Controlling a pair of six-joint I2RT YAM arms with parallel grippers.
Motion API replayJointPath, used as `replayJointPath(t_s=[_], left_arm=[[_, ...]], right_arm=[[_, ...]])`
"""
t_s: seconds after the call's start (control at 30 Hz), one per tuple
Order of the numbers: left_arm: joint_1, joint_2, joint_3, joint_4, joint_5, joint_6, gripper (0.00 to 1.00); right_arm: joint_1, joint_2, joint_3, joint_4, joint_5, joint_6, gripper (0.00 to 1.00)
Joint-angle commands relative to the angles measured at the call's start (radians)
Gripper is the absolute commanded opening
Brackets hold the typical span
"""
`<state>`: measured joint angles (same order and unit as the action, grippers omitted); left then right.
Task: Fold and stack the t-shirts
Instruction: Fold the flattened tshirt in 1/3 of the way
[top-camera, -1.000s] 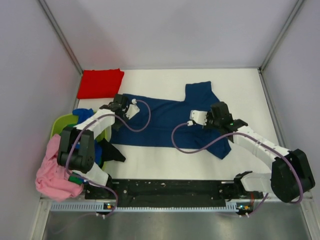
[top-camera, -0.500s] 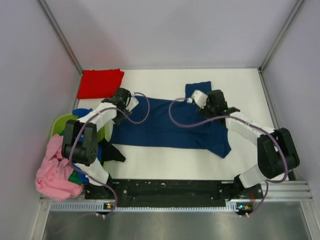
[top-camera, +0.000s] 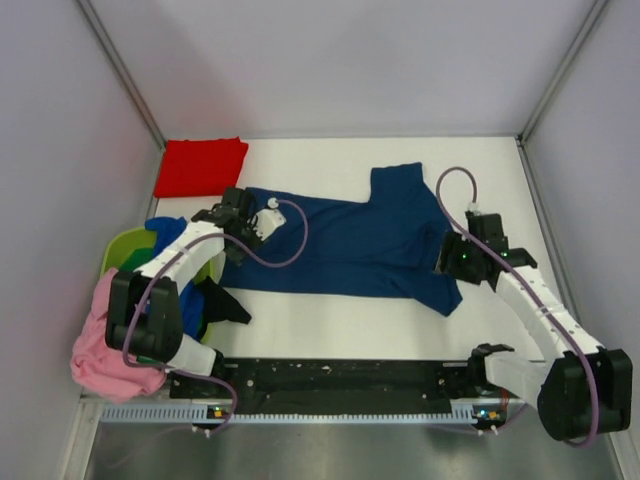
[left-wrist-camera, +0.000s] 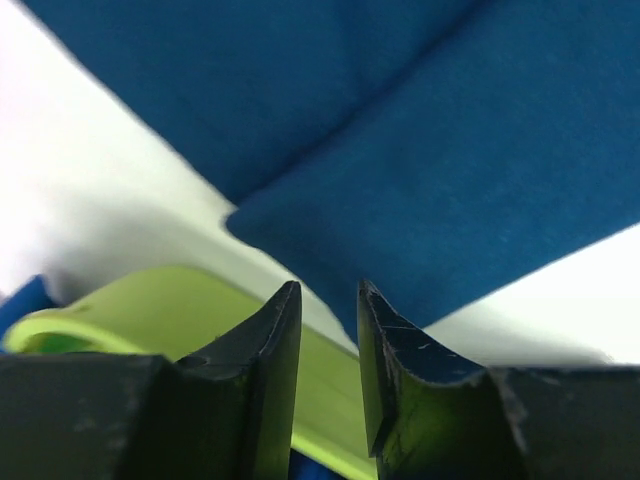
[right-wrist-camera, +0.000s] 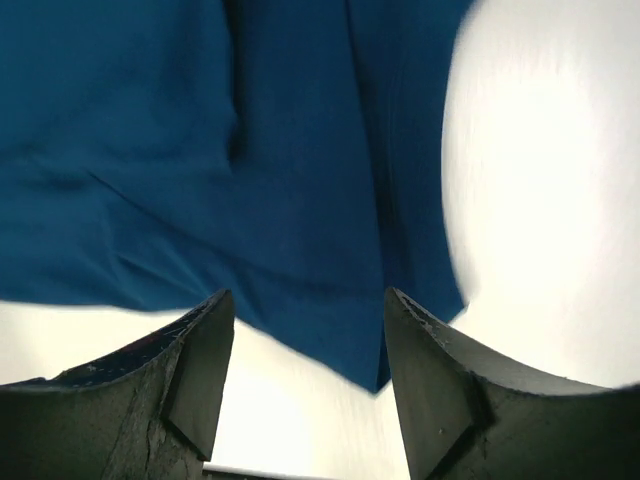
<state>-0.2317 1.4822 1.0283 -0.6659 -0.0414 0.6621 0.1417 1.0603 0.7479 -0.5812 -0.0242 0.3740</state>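
Note:
A navy blue t-shirt (top-camera: 340, 240) lies spread flat in the middle of the white table. My left gripper (top-camera: 238, 220) hovers over its left edge, by the basket. In the left wrist view that gripper (left-wrist-camera: 328, 300) is open by a narrow gap with nothing in it, and navy cloth (left-wrist-camera: 450, 180) lies beyond the tips. My right gripper (top-camera: 450, 262) hangs over the shirt's near right sleeve. Seen from the right wrist, it (right-wrist-camera: 308, 305) stands wide open and empty above the sleeve corner (right-wrist-camera: 250, 150). A folded red t-shirt (top-camera: 200, 166) rests at the back left.
A lime green basket (top-camera: 128, 250) sits at the left edge, with a royal blue tee (top-camera: 165, 228) in it and a pink one (top-camera: 105, 345) draped over its near side. A dark cloth (top-camera: 225, 305) lies beside it. Grey walls close the table in.
Both grippers have gone from shut to open and hold no cloth. The right arm shifted a little from over the shirt's right side to its right sleeve; the left hardly moved.

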Motion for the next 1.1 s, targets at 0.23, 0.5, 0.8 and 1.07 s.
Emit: replayJointPath(t_s=[0.23,0.5,0.8,1.07], left_arm=[[0.000,0.101,-0.099,0.071,0.069,0.019,0.37],[0.000,0.168,-0.128,0.123,-0.043,0.034,0.37],[0.000,0.172,-0.135,0.108,-0.016,0.044,0.37],[0.000,0.162,-0.137,0.114,-0.021,0.042,0.37]], right_arm=[[-0.048,0.003,-0.159,-0.039,-0.074,0.244,0.47],[-0.289,0.038,-0.223,0.075,-0.122,0.200,0.00],[-0.346,0.168,-0.073,0.070,-0.153,0.094,0.00],[-0.226,-0.003,-0.168,-0.011,-0.270,0.183,0.52]])
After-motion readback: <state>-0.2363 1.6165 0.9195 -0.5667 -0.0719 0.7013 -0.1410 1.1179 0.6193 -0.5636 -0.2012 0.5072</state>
